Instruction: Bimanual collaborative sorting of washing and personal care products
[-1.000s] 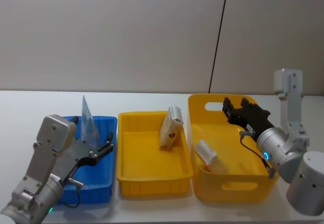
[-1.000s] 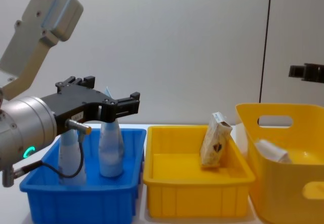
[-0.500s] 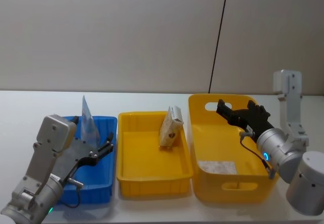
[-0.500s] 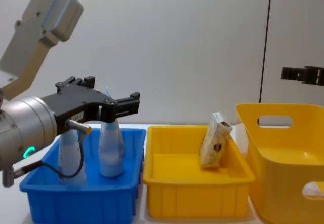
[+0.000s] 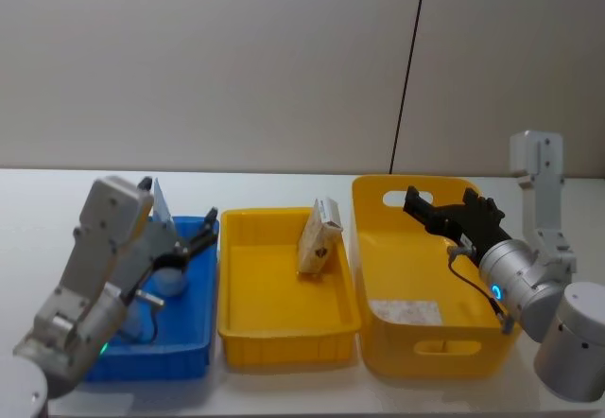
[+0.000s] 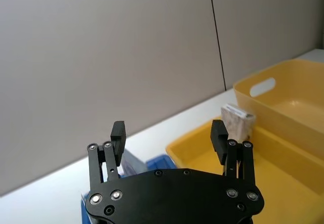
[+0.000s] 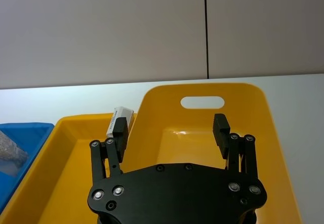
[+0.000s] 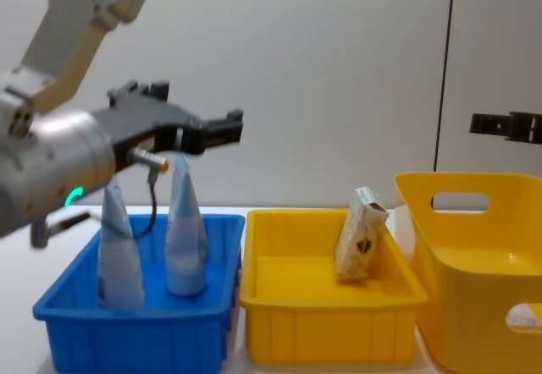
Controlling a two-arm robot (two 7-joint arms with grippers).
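You're close to done here, by the look of it: every product in view sits in a bin. The first tube (image 8: 118, 251) and the second tube (image 8: 185, 239) stand cap-down, side by side, in the blue bin (image 8: 135, 344) on your left. The carton (image 8: 359, 234) leans against the right wall of the middle yellow tray (image 8: 330, 333). A flat white pack (image 5: 406, 311) lies on the floor of the tall yellow bin (image 5: 430, 366) at the right. Your left tool (image 6: 168, 135) hangs above the blue bin with its jaws spread wide and nothing between them. Your right tool (image 7: 169, 126) hovers over the back of the tall yellow bin, likewise wide open and empty. What's left, as far as I can judge, is only to pull both arms back, unless more items wait somewhere on the desk (image 5: 57, 200). Against half a second ago, your left arm has lifted: the tool was level with the tube tops then and now rides clear above them, so both tubes stand in plain sight from the chest. The right tool hasn't budged in that half second, and the white pack, tilted in the bin a full second back, lies flat.
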